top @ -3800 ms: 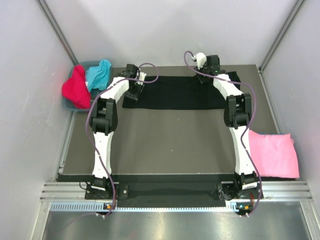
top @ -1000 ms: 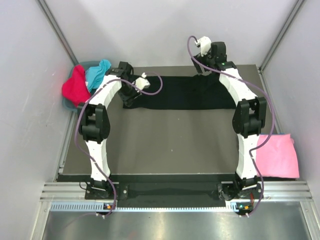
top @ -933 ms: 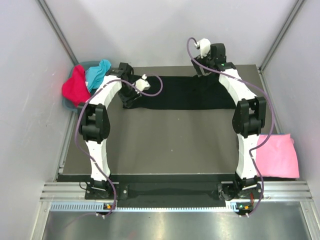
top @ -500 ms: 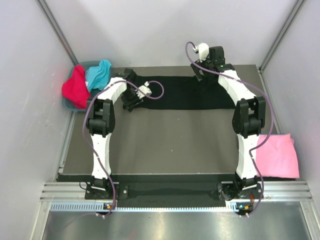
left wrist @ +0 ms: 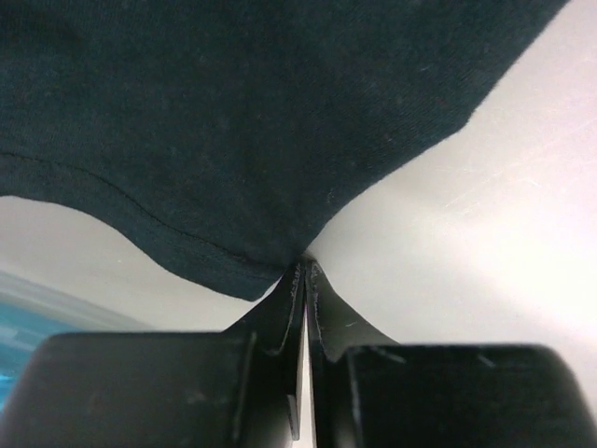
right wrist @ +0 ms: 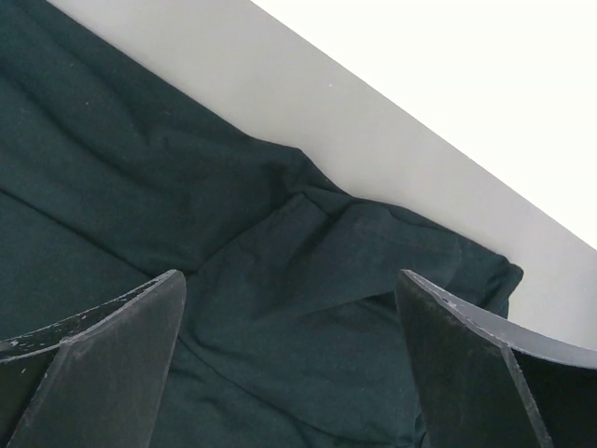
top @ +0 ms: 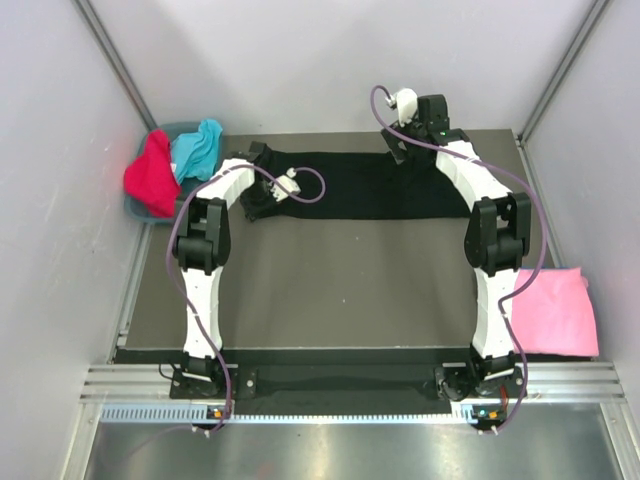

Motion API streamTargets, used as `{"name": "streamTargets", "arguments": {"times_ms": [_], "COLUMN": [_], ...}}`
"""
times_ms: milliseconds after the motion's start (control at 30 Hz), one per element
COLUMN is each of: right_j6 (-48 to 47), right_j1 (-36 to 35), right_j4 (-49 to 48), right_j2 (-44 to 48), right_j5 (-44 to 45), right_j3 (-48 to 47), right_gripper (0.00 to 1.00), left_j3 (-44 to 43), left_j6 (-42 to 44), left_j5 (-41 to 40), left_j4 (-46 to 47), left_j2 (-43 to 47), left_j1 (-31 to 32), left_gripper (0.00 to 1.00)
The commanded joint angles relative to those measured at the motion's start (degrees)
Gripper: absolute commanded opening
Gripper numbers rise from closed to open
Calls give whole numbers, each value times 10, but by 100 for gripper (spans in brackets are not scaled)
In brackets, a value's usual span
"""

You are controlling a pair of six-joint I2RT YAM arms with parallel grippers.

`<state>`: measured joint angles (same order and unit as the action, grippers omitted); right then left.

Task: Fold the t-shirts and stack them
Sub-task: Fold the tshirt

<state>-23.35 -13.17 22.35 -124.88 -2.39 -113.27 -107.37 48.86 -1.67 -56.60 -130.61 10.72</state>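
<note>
Black t-shirt (top: 370,190), seemingly folded, spans dark table (top: 330,290); pale walls (top: 300,60).

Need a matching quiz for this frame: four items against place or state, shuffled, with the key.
1. left end effector
2. right end effector
3. pink t-shirt
4. red t-shirt

A. open above the black t-shirt
B. in the bin, far left corner
C. shut on the black t-shirt's edge
D. lying at the right side of the table

Pairs: 1-C, 2-A, 3-D, 4-B
</note>
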Motion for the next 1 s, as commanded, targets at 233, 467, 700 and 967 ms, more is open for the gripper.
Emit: {"name": "streamTargets", "arguments": {"times_ms": [233, 467, 700, 967], "right_j6": [7, 9, 6, -1], "right_j1": [-11, -12, -11, -10], "right_j4": [-15, -17, -15, -14], "right_j2": [27, 18, 16, 16], "right_j5": [-3, -7, -7, -2], "right_j3": [-20, -23, -27, -23], "right_gripper": [94, 94, 94, 95], "left_j3": [33, 58, 27, -6], "left_j6": [-5, 23, 19, 14], "left_j5": [1, -5, -17, -22], "left_j4": [11, 65, 71, 62], "left_j2": [55, 98, 43, -4], "left_j1": [-4, -3, -2, -2], "left_gripper": [15, 30, 33, 39]}}
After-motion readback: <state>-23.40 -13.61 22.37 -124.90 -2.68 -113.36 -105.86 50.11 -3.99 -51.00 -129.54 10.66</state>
